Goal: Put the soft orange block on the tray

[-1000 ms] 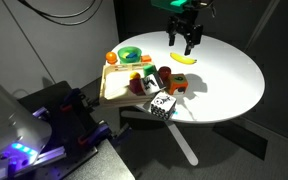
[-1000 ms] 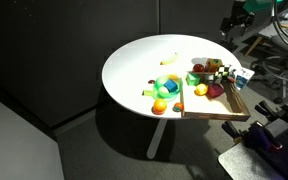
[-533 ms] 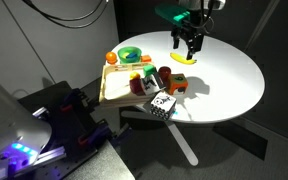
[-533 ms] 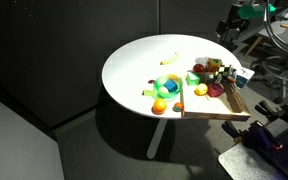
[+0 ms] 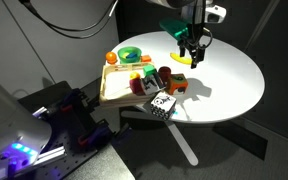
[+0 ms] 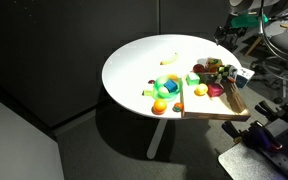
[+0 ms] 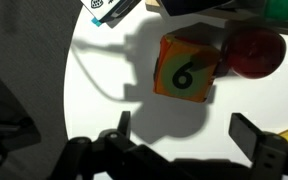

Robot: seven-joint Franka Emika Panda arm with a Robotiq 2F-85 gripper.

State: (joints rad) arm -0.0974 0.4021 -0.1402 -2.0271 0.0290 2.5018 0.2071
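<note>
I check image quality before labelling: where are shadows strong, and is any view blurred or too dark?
Wrist view: the soft orange block is fairly sharp, its 6 readable; a dark shadow falls on the white table below it; the hand at the bottom edge is dark and blurred. Both exterior views: the table is very bright, the surroundings very dark.

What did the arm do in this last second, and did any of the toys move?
The arm lowered its open pincer toward the table, shifting slightly sideways. It took hold of nothing. The soft orange block and the tray stayed where they were.
</note>
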